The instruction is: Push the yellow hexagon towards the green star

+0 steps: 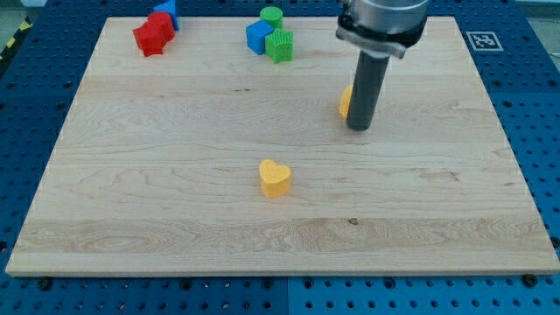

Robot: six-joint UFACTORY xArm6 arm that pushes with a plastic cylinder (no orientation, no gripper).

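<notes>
The yellow hexagon (346,101) sits right of the board's centre, toward the view's top. Only a narrow sliver of it shows; my rod covers the rest, so its shape is taken from the task, not confirmed by sight.

My tip (360,128) rests on the board at the hexagon's right side, touching it or just beside it; contact cannot be confirmed. I carry no jaws, so there is nothing to release or clench: the rod only pushes.

The green star (281,45) lies up and to the view's left of the hexagon, near but apart from it. It touches a blue block (257,38) on its left, and a green cylinder (271,16) stands just behind the pair.

Well apart: a yellow heart (274,178) near the board's centre, and two red blocks (153,33) with a blue triangle (167,10) behind them toward the top-left corner. All rest on the wooden board (175,219).

Hazards, as I judge them:
- Off-centre contact. The hexagon may rotate and slip off the rod, leaving the path.
- A push straight left would pass below the star; the line must angle upward.
- Overshoot. Excess travel drives the hexagon into the cluster and scatters star, blue block and cylinder.
</notes>
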